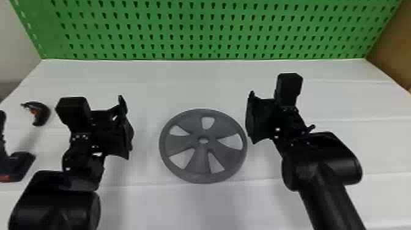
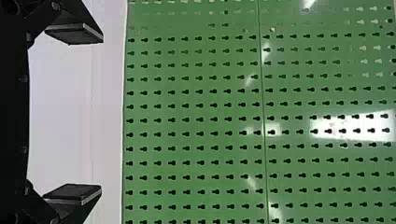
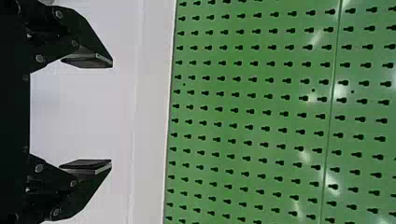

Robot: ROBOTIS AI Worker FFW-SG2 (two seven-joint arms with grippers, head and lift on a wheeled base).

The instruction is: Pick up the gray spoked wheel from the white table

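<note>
Looking at your tabletop [image 1: 205, 211] in the head view, you have the gray spoked wheel [image 1: 201, 165] lying flat near the middle, with tapered openings between its spokes and a small hole at its hub. Your left end effector [image 1: 126, 127] hangs to the wheel's left, with a strip of white surface seen between them. Your right end effector [image 1: 250, 117] is on the other side, appearing just beside the wheel's right rim; you can't judge its height above the tabletop from here.

Turning to your left wrist view, you see the left end effector [image 2: 102, 113] spread wide, its two flat black fingers well apart and nothing held between them. Your right wrist view gives you a narrower state for the right end effector [image 3: 112, 113]: part open, with its grasp vacant.

Over on your left side of the tabletop, you have a curved black item with a red patch [image 1: 42, 114]. Nearer you, a dark tool with a red accent [image 1: 20, 165] is cut off by the head view's left edge. Behind the tabletop, you face a green pegboard [image 1: 211, 20] with rows of keyhole-shaped slots.
</note>
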